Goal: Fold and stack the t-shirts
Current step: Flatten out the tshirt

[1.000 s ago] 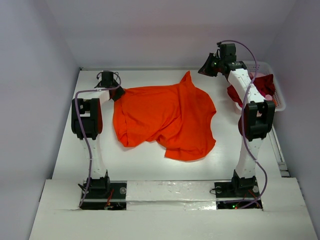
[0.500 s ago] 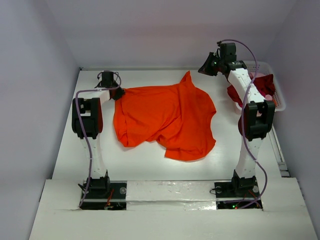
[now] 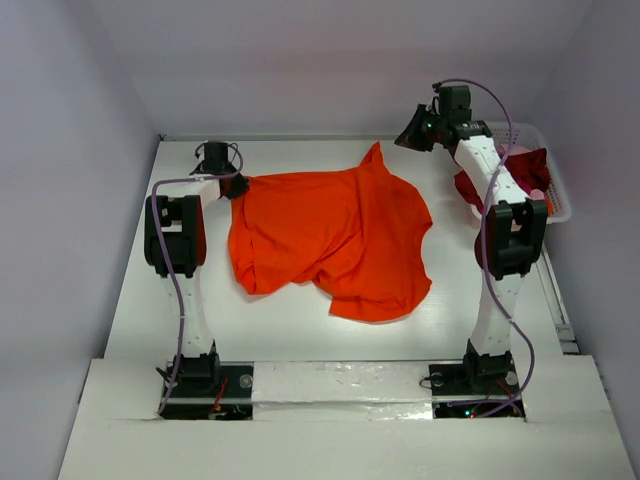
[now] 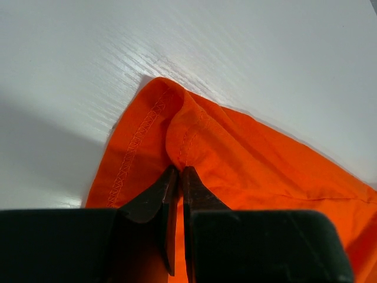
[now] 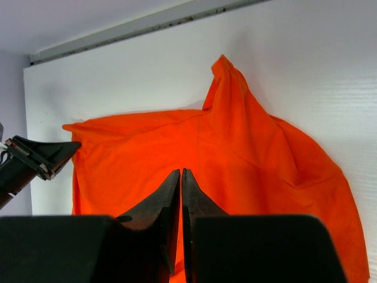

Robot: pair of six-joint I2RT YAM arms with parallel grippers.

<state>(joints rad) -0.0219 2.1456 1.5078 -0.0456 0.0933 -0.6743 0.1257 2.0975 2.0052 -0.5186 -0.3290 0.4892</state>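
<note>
White worktop [image 3: 290,335] is enclosed by pale walls [image 3: 330,60]. 1 orange t-shirt [image 3: 330,235] is spread on it, its hem clamped by left pincer [image 4: 179,172]; right pincer [image 5: 181,174] is held pressed together, empty.

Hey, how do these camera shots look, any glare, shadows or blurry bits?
Left wrist view: glare streaks the white table just beyond the orange shirt, a grey shadow lies at the left, and the left gripper is dark and soft-edged. Right wrist view: even light, the shirt is sharp, and the right gripper is a black silhouette. Top view: soft, flat light with only faint shadows.
</note>
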